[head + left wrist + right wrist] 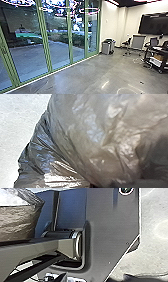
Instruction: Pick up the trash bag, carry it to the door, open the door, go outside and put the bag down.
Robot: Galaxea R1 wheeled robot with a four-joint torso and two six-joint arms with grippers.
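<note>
At the robot's left, the paved yard point(58, 53) is seen through the green-framed glass panels point(45, 45); the panels appear closed, and which one serves as the door cannot be confirmed. Ahead, the grey bin point(106, 48) is stood on the indoor floor point(92, 72), near the far end of the glazing. At the right, the black cart point(147, 53) is positioned well apart from the glass. The trash bag point(87, 139) is located close in front of the left wrist camera, and its crumpled film is also seen near the right arm. Pick-up is judged complete, with carrying in progress. The approach to the door, door opening, exit and bag placement are judged to remain. How far the left gripper is opened, and whether the bag is gripped by it, cannot be told; the same applies to the right gripper.
</note>
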